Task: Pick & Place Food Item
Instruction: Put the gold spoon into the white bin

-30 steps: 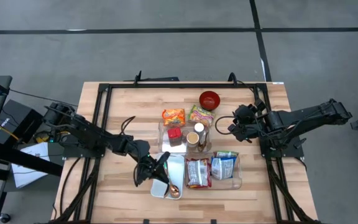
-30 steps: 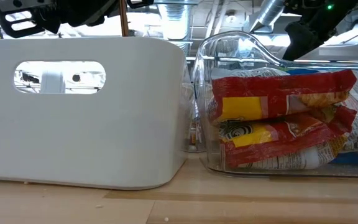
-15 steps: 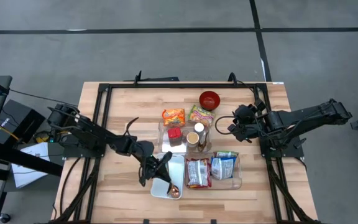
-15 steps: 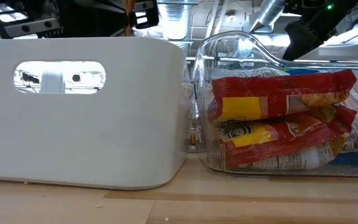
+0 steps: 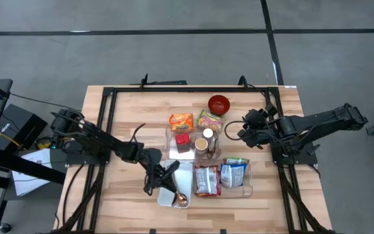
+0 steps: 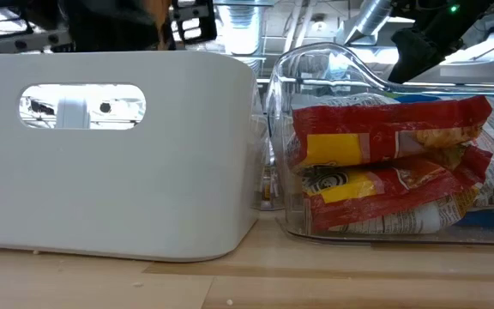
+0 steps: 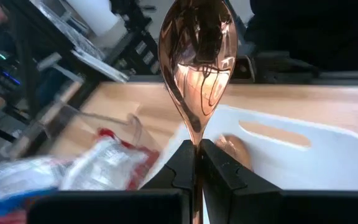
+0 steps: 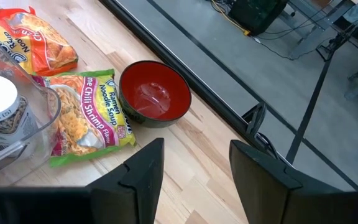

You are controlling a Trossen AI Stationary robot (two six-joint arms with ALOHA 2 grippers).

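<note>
We see a copper spoon (image 7: 198,59) held upright by its thin handle, bowl uppermost, over the white bin (image 5: 182,176) near the worktop's front edge. A second copper spoon (image 5: 182,199) lies in that bin's front end.

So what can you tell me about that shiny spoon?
The spoon looks like polished copper-coloured metal, with an oval bowl that mirrors the room. The left gripper is shut on its thin handle, so the bowl points away from the gripper. It hangs over the white bin, where a second copper spoon lies. Only the gripper touches it.
</note>
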